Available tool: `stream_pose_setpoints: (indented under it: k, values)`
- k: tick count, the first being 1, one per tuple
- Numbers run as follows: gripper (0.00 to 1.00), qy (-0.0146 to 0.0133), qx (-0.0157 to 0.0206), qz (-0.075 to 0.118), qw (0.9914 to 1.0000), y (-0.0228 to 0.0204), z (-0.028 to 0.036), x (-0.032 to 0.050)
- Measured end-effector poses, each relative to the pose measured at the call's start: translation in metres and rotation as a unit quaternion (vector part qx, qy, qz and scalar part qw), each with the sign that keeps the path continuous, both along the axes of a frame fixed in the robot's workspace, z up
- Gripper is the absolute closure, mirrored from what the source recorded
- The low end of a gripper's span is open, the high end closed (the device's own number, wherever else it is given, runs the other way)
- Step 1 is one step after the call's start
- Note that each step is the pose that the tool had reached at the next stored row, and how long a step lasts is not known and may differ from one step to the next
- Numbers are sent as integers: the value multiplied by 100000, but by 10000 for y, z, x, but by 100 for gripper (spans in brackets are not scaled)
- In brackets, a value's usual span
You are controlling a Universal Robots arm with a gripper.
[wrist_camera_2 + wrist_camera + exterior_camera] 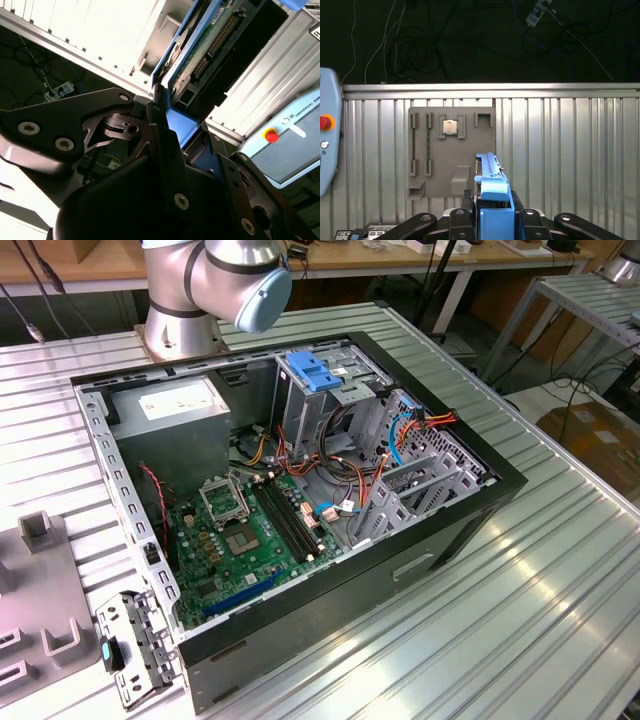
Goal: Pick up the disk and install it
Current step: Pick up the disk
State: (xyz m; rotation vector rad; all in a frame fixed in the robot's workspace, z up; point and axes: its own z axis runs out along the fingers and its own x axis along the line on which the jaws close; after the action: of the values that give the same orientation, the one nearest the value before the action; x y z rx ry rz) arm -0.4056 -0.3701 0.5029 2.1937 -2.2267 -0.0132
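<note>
While the gripper (492,210) is clamped on the disk (491,175) by its blue rails, over the ribbed table (570,150) beside the grey fixture plate (451,150), we judge a square, level carry suits the drive bay (300,415) at the far side of the case (330,625)

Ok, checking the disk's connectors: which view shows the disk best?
The second wrist view: the disk shows its circuit board and connectors. The first wrist view has the disk edge-on, mostly blue rail. The exterior view takes in the computer case.

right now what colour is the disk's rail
Blue; the disk shows best in first wrist view.
</note>
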Motion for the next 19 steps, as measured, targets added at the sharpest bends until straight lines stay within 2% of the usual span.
stream_pose_setpoints:
  k: [19]
  values:
    - [63, -1, -2, -2, 100000, 0, 0, 292]
